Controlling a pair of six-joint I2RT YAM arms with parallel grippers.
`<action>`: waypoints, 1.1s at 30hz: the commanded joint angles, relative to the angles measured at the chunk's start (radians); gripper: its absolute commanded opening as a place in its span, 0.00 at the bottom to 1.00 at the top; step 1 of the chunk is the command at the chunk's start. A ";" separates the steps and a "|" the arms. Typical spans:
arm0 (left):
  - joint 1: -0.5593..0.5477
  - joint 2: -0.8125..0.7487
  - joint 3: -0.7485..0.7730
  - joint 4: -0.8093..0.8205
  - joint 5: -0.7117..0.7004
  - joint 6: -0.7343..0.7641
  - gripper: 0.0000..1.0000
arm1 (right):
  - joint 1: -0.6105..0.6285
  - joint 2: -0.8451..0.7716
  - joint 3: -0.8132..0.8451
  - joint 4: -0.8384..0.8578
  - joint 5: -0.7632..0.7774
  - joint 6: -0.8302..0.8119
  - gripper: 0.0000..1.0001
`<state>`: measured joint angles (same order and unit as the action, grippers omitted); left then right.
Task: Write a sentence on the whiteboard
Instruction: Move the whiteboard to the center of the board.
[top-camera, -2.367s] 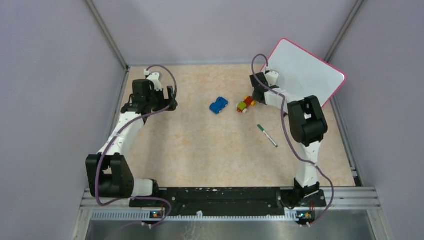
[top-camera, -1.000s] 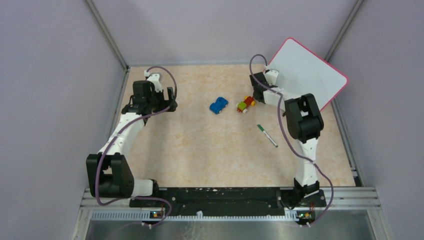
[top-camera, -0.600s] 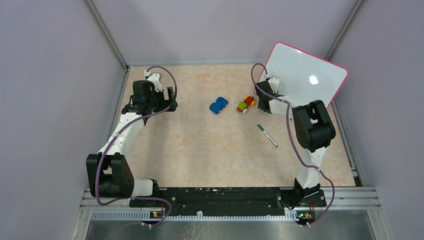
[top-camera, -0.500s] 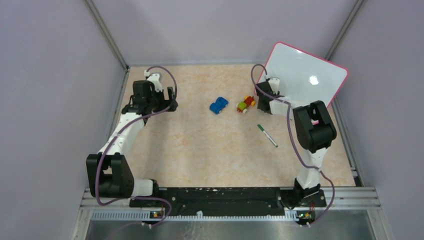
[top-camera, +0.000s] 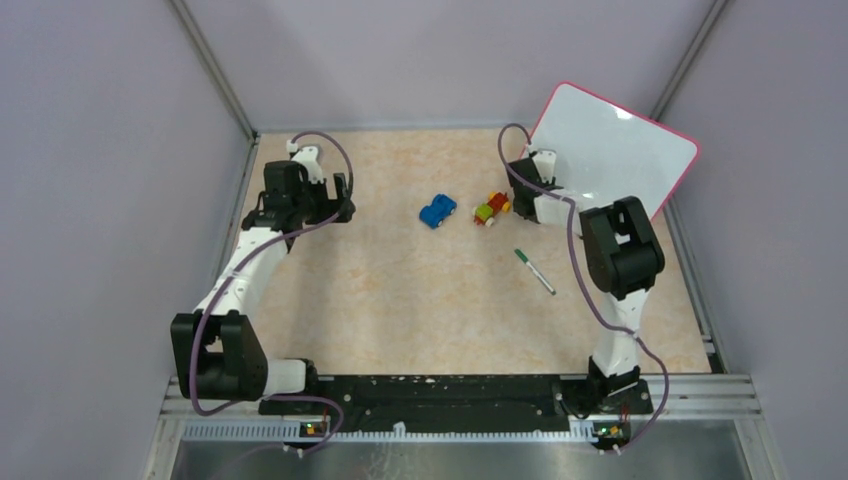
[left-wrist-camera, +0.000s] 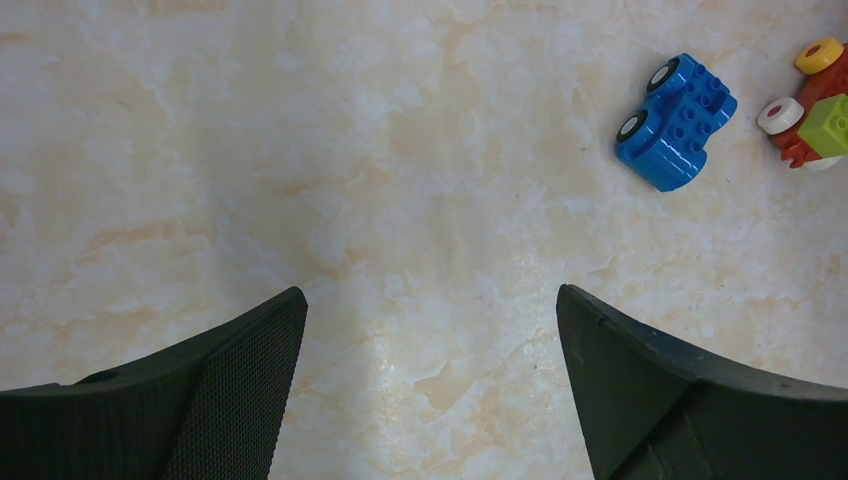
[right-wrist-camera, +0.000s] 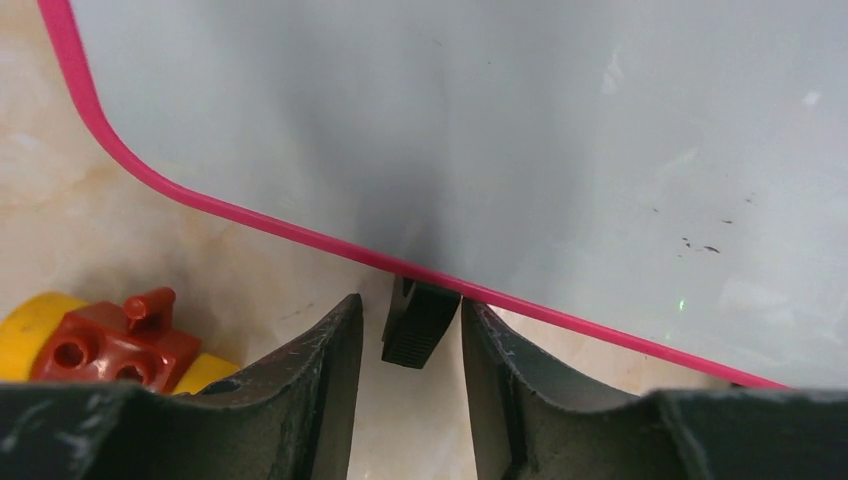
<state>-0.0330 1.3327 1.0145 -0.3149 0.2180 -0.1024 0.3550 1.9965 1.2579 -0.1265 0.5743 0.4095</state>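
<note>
The whiteboard (top-camera: 615, 145) with its red-pink rim stands tilted at the back right corner. Its face (right-wrist-camera: 500, 130) is blank white with a few dark specks; the sentence is not in view. My right gripper (top-camera: 533, 165) is at the board's lower left edge. In the right wrist view its jaws (right-wrist-camera: 409, 303) are open on either side of a black ridged tab (right-wrist-camera: 418, 325) under the rim, with a gap on the left side. My left gripper (top-camera: 344, 195) hovers wide open over bare table (left-wrist-camera: 430, 295) at the back left. A green marker (top-camera: 535, 271) lies on the table, apart from both grippers.
A blue toy car (top-camera: 437, 210) (left-wrist-camera: 678, 122) and a red, yellow and green brick toy (top-camera: 491, 208) (right-wrist-camera: 100, 345) sit mid-table, just left of the right gripper. Grey walls enclose the table on three sides.
The right gripper's jaws have narrowed around the black tab. The whiteboard tipped up, then settled slightly to the right. The left arm has not moved.
</note>
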 joint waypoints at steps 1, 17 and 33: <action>-0.001 -0.035 -0.007 0.036 -0.009 0.003 0.99 | -0.005 0.035 0.056 0.012 0.031 0.002 0.38; -0.001 -0.029 -0.004 0.036 -0.008 0.000 0.99 | 0.004 0.010 0.039 -0.025 -0.036 -0.010 0.00; -0.001 -0.028 0.008 0.028 0.000 -0.007 0.99 | 0.058 -0.079 -0.113 0.146 -0.356 -0.231 0.00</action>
<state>-0.0330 1.3304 1.0115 -0.3149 0.2157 -0.1024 0.3584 1.9491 1.1633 0.0067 0.3779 0.2649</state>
